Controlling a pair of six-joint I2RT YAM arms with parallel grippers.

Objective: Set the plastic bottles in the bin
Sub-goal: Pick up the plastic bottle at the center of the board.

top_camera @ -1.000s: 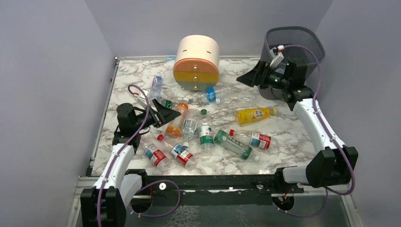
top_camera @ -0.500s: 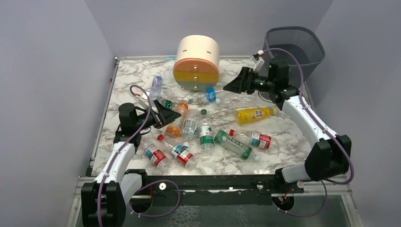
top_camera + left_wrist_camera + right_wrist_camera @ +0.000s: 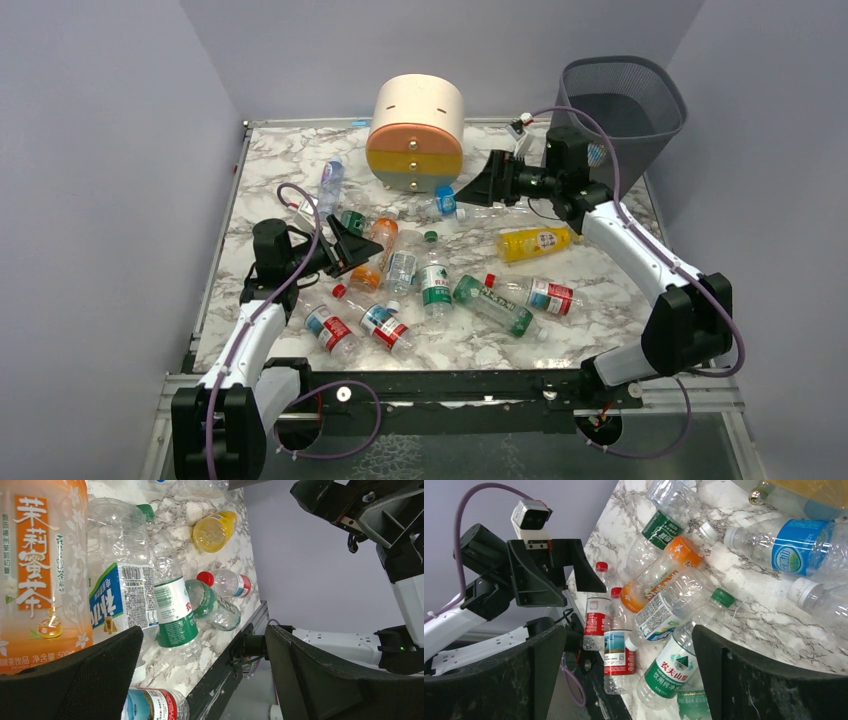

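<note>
Progress looking slight: left gripper [image 3: 350,243] gaping empty beside orange bottle [image 3: 35,565]; plastic bottles [image 3: 437,285] lying scattered across table [image 3: 610,290], about a dozen waiting; right gripper [image 3: 485,185] hanging spread wide, holding nothing, near drawer unit [image 3: 415,130]; bin [image 3: 640,110] standing far right, contents hidden.

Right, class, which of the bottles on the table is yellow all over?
The yellow bottle on the right arm's side; the others are clear, orange or green.
</note>
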